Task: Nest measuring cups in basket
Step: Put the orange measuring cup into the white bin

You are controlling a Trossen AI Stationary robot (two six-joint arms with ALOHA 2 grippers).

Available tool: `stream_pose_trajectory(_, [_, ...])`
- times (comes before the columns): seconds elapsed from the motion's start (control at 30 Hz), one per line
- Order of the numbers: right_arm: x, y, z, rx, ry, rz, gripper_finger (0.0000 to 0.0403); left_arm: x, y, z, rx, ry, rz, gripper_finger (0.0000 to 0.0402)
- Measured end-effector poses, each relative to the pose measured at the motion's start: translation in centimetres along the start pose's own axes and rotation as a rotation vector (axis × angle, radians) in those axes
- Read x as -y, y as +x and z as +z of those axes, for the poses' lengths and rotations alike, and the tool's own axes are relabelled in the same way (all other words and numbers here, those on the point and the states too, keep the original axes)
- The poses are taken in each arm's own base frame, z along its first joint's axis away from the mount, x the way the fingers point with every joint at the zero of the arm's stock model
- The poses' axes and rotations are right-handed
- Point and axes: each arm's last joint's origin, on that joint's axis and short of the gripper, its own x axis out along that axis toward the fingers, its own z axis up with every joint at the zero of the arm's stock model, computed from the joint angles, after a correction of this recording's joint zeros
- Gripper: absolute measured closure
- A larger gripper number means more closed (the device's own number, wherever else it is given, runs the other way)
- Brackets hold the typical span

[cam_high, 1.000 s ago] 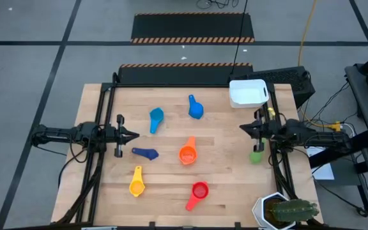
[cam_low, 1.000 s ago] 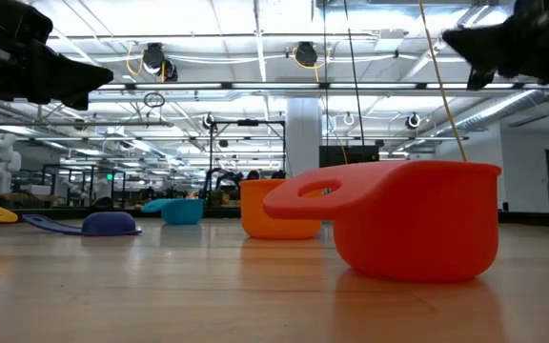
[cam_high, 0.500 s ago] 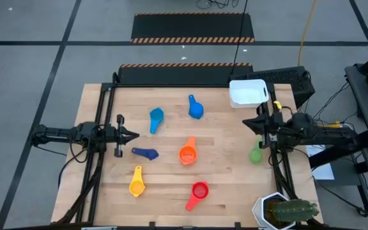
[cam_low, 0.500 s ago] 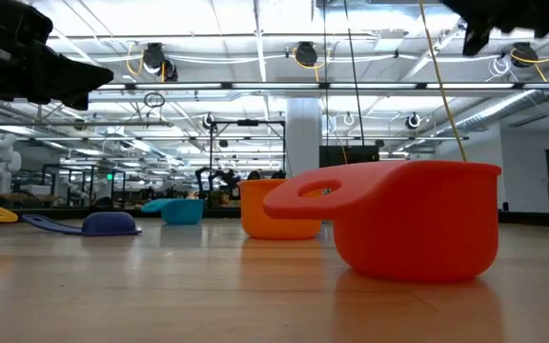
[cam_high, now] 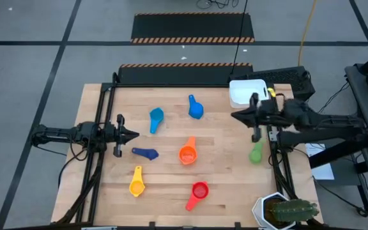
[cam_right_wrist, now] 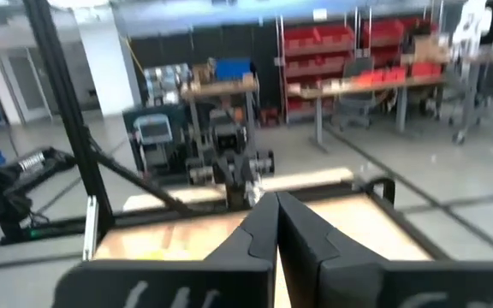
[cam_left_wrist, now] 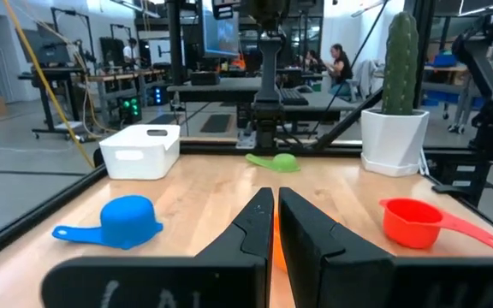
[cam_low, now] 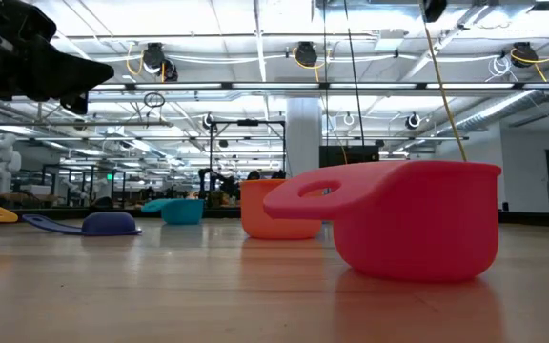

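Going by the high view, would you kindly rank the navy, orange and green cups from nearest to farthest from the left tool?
1. Navy cup, just beside the left tool.
2. Orange cup, mid-table.
3. Green cup, at the right edge.

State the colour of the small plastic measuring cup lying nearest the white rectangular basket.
Blue; the blue plastic measuring cup shows best in the high view, near the white basket.

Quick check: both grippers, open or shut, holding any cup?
Left gripper: shut, holding nothing, at the table's left edge.
Right gripper: shut, holding nothing, raised near the basket.
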Motion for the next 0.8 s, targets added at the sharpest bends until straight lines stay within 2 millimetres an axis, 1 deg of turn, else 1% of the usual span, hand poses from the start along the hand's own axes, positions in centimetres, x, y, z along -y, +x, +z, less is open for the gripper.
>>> stream_pose_trajectory(0.03, [-0.1, 0.5, 0.0, -0.016, 0.008, -0.002, 0.0403, 0.0, 0.0, 0.0, 0.000, -0.010, 0.000, 0.0376])
stream_pose_trajectory(0.17, [-0.4, 2.5, -1.2, -0.096, 0.008, -0.060, 0.0403, 0.0, 0.0, 0.0, 0.000, -0.037, 0.000, 0.0376])
stream_pose_trajectory(0.3, [-1.0, 4.1, -2.9, -0.189, -0.026, -0.111, 0.0403, 0.0, 0.0, 0.0, 0.000, -0.066, -0.001, 0.0376])
stream_pose_trajectory(0.57, [-2.3, 7.4, -6.7, -0.365, -0.109, -0.136, 0.0402, 0.0, 0.0, 0.7, 0.067, -0.076, -0.005, 0.0376])
stream_pose_trajectory(0.8, [-2.5, 9.7, -10.2, -0.512, -0.144, -0.145, 0.0402, 0.0, 0.0, 0.7, 0.077, -0.077, -0.005, 0.0376])
